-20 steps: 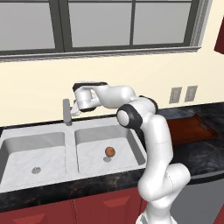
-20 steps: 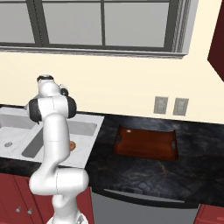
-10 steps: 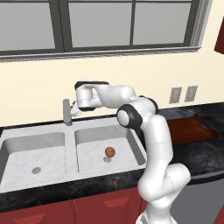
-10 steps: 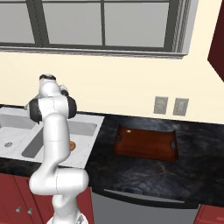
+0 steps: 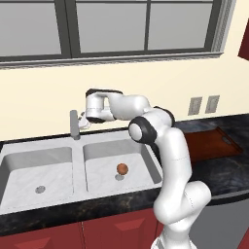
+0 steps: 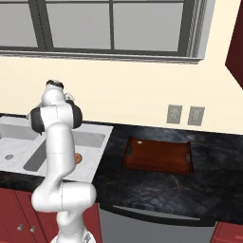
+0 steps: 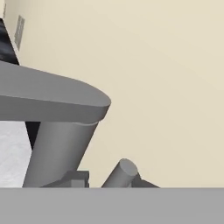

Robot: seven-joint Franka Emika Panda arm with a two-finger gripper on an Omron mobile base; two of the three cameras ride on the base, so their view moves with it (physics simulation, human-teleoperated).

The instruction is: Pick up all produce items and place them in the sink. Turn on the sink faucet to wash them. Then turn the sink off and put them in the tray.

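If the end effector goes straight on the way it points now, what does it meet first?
Most likely the sink faucet: the end effector points at it from close by, and the hand view shows its body right ahead. Exact gap unclear.

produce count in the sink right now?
1. One reddish-brown ball sits on the floor of the right basin of the sink, near its drain. The arm may hide more in the right base view.

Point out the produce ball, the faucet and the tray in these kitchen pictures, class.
produce ball (image 5: 122, 168), left base view, middle of the ball in the right basin.
faucet (image 5: 74, 124), left base view, its upright grey post.
tray (image 6: 159, 155), right base view, its bare flat floor.
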